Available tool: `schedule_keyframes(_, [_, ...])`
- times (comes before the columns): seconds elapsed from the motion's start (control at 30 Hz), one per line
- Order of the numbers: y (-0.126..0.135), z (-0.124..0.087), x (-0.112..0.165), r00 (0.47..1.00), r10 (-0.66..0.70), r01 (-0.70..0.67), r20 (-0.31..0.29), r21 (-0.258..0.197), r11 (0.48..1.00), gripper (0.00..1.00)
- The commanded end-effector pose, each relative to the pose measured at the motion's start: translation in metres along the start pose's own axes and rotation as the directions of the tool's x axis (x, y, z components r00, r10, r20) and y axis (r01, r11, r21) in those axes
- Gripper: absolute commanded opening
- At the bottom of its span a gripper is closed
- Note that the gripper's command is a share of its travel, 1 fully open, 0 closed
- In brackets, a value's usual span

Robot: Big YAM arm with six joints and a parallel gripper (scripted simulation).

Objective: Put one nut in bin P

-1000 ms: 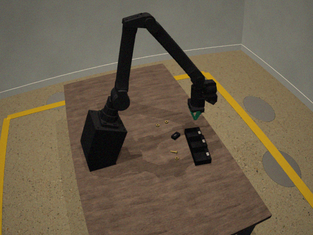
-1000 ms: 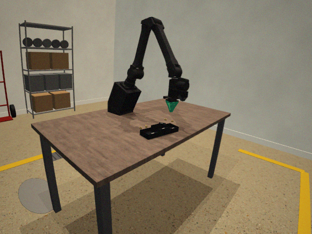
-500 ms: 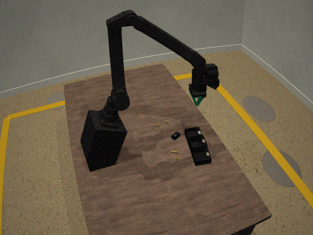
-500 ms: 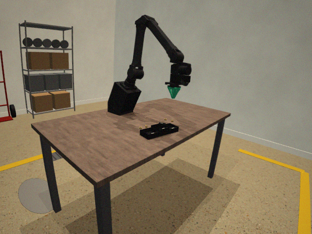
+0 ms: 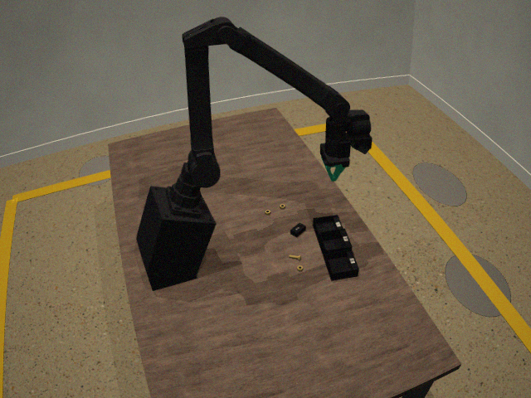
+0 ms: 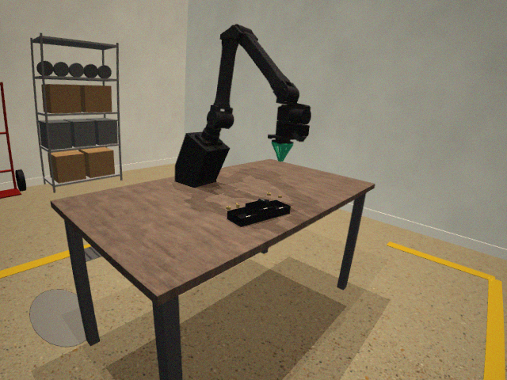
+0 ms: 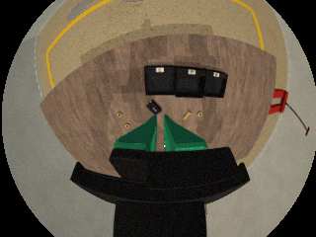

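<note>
Three brass nuts lie on the table [image 5: 206,325]: a pair [image 5: 267,211] [image 5: 282,206] on the far side of the work area and a single nut [image 5: 299,268] nearer the camera in the top view, just beside a brass bolt [image 5: 294,257]. None of them shows inside the row of three black bins [image 5: 335,247], whose white labels are too small to read, so which one is marked P cannot be told. The gripper [image 5: 333,172] hangs high above the table, beyond the far end of the bin row, its green fingers [image 6: 281,152] drawn nearly together with nothing visible between them. From there every nut lies down and back toward the arm's base [image 5: 173,240], on the base side of the bins; the paired nuts look closer than the single one. A small black block [image 5: 297,230] sits between the pair and the bolt, close to the bins, and is best avoided during a descent.
</note>
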State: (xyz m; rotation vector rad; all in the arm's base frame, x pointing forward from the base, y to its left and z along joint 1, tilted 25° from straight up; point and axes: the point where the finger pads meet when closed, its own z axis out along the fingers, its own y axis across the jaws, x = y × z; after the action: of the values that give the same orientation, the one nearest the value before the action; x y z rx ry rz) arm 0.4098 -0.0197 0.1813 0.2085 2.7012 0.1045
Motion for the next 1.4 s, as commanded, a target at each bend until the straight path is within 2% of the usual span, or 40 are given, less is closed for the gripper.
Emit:
schedule_keyframes(0.0, [0.003,-0.012,-0.016,0.999,-0.007,0.007,0.039,-0.004,1.0,0.09])
schedule_keyframes(0.47, [0.003,-0.012,-0.017,0.999,-0.007,0.007,0.039,-0.004,1.0,0.09])
schedule_keyframes(0.5, [0.009,-0.012,-0.024,0.999,-0.025,0.025,0.034,-0.008,1.0,0.09])
schedule_keyframes(0.57, [0.004,-0.012,-0.017,0.999,-0.007,0.007,0.039,-0.004,1.0,0.09])
schedule_keyframes(0.6, [0.009,-0.013,-0.024,0.999,-0.024,0.024,0.033,-0.008,1.0,0.09])
schedule_keyframes(1.37, [0.001,-0.014,-0.027,0.999,-0.011,0.011,0.035,0.0,1.0,0.09])
